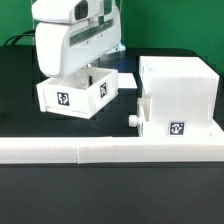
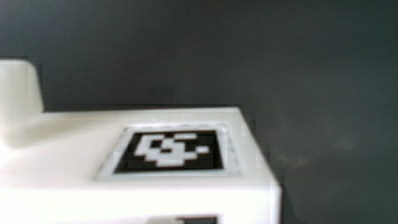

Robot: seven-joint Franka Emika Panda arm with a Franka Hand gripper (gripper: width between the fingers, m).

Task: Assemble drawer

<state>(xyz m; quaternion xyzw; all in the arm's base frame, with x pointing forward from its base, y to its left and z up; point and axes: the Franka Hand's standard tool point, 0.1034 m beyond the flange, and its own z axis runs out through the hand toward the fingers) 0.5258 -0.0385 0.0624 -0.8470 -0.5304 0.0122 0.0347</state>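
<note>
A small open-topped white drawer box (image 1: 75, 95) with marker tags on its sides hangs tilted in my gripper above the black table at the exterior view's left. My gripper (image 1: 84, 68) hangs over it and reaches down into its open top. The fingertips are hidden by the hand and the box walls. A larger white drawer housing (image 1: 180, 85) stands at the exterior view's right, with a small round knob (image 1: 133, 119) on its near left side. The wrist view shows a white panel face (image 2: 63, 150) carrying a marker tag (image 2: 169, 150), with a white upright piece (image 2: 15, 90) beside it; no fingertips are distinguishable there.
A long white wall (image 1: 110, 150) runs across the table's front edge in the exterior view, just in front of both parts. Black table (image 1: 20, 100) lies around the box; cables and a green backdrop are behind the arm.
</note>
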